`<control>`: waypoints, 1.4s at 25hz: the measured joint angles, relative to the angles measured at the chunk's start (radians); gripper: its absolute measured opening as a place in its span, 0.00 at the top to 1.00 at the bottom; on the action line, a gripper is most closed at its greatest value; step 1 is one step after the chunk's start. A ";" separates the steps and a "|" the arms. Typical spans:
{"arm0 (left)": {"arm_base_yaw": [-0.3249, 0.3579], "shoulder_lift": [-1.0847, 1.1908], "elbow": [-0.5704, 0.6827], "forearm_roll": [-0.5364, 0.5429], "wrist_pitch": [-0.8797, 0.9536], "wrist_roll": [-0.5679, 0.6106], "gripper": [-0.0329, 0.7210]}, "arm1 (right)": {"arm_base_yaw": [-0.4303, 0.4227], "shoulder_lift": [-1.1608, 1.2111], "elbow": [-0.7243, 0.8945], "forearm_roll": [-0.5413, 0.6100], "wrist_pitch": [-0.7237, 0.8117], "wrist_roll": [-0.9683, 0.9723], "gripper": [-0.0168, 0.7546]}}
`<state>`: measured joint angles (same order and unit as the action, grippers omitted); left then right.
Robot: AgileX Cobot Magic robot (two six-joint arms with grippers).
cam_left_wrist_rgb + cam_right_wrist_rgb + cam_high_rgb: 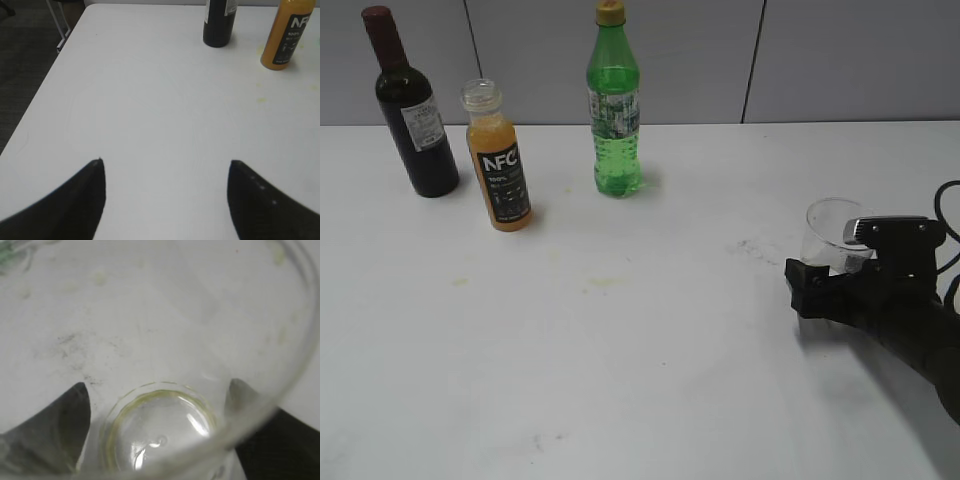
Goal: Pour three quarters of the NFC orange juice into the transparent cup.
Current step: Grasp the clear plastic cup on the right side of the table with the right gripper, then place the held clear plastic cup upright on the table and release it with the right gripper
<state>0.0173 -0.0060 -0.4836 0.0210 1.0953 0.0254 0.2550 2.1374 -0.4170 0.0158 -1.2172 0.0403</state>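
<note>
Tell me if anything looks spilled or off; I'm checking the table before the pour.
Faint yellowish spots mark the table in front of the juice, around, like dried drips. The juice has no cap. Dark scuffs lie near the cup, whose base shows a yellowish ring. All bottles stand upright.

Lab-like: bare white table point(640, 380), grey panels point(820, 60)

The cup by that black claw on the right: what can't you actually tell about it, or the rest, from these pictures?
- Transparent cup: exterior view, lower half hidden behind the right gripper; whether the fingers touch it is unclear.
- Right wrist view: cup fills the blurred frame; fingers seen partly through its wall.
- Left gripper: absent from exterior view.
- NFC orange juice: top cut off in left wrist view.
</note>
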 joint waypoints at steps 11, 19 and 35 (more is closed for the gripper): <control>0.000 0.000 0.000 0.000 0.000 0.000 0.18 | 0.000 0.000 0.000 -0.016 0.000 -0.013 0.28; 0.000 0.000 0.000 0.000 0.000 0.000 0.18 | 0.000 -0.070 0.004 -0.300 0.000 -0.050 0.28; 0.000 0.000 0.000 -0.001 0.000 0.000 0.18 | 0.121 -0.082 -0.231 -0.803 0.017 -0.040 0.28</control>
<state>0.0173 -0.0060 -0.4836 0.0199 1.0953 0.0254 0.3757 2.0551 -0.6483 -0.7877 -1.2001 0.0000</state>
